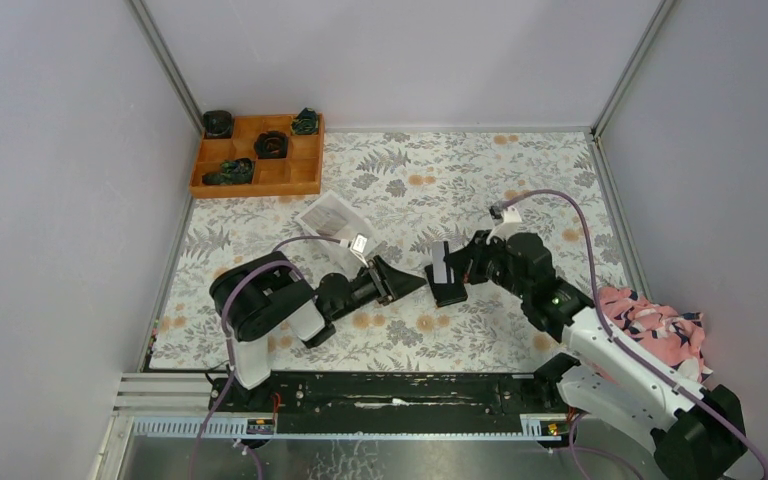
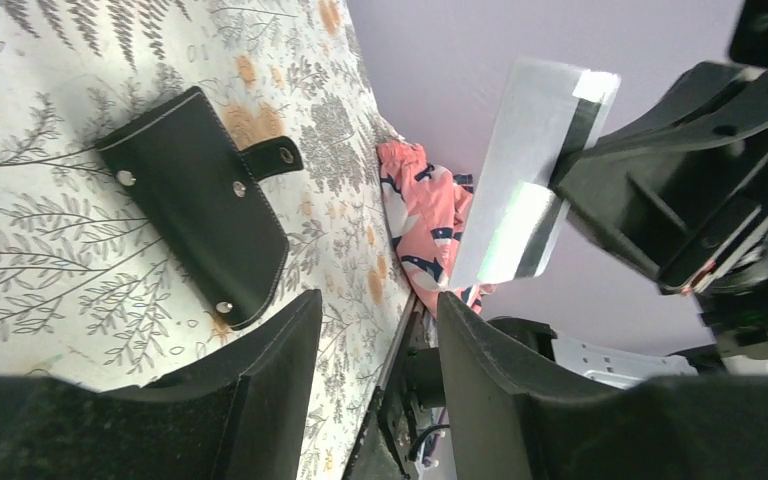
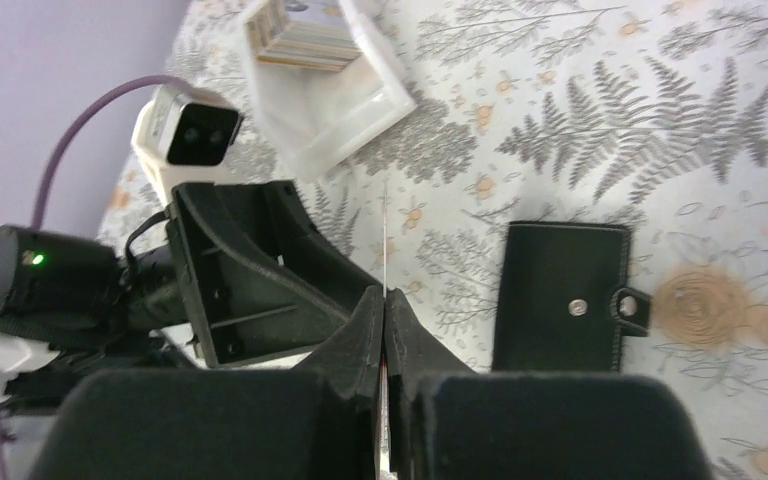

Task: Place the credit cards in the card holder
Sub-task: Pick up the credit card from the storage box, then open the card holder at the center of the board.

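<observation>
The right arm reaches leftward low over the worktop [image 1: 520,190], its pincer [image 3: 384,310] clenched on a pale credit card [image 2: 525,160] held upright. The left arm extends toward it, its pincer [image 2: 378,305] released and empty. The closed card holder [image 1: 450,293] lies flat between them. The right wrist and top external views show the stacked cards [image 3: 300,35] in the white tray [image 3: 380,85].

Card holder [image 3: 558,280] black — table [image 1: 520,170] grey fern print.

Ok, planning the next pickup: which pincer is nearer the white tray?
Left. The left pincer sits close beside the white tray; the right pincer, gripping a credit card, is farther right.
</observation>
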`<state>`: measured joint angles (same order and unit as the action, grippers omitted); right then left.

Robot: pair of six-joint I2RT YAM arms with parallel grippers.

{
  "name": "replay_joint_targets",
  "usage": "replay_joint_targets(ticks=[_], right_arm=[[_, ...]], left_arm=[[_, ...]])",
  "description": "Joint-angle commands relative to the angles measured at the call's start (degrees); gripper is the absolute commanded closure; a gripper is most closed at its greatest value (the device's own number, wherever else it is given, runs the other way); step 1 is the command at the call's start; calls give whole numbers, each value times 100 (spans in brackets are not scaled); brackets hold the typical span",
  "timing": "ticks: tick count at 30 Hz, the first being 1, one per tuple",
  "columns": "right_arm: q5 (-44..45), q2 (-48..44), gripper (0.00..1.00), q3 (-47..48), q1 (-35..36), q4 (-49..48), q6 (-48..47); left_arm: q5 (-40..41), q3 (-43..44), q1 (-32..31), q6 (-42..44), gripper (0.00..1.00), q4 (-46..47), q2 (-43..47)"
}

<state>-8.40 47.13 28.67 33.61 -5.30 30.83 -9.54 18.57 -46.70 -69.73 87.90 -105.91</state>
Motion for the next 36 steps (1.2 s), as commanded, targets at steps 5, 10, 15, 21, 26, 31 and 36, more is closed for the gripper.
replay_joint_targets(ticks=[5, 10, 15, 21, 26, 31, 36], right_arm=[[998, 1051, 100, 1418, -43, 1770, -1102], [1261, 1730, 100, 1812, -38, 2265, -1389], [1372, 2308, 100, 2083, -36, 2511, -1566], [1533, 2803, 100, 2279, -38, 2605, -1735], [1733, 3173, 100, 2461, -38, 2736, -1874], [1967, 3464, 100, 2559, -68, 2859, -1975], [1998, 3614, 100, 2595, -135, 2865, -1998]], left_arm=[[107, 60, 117, 211, 48, -91, -214], [16, 318, 111, 476, 53, -982, -112], [69, 562, 54, 796, 63, -1882, 91], [163, 814, -53, 1032, 74, -2518, 150], [159, 1047, -131, 1152, 80, -2902, 77], [152, 1193, -171, 1199, 80, -3125, -28], [147, 1334, -192, 1258, 81, -3344, -112]])
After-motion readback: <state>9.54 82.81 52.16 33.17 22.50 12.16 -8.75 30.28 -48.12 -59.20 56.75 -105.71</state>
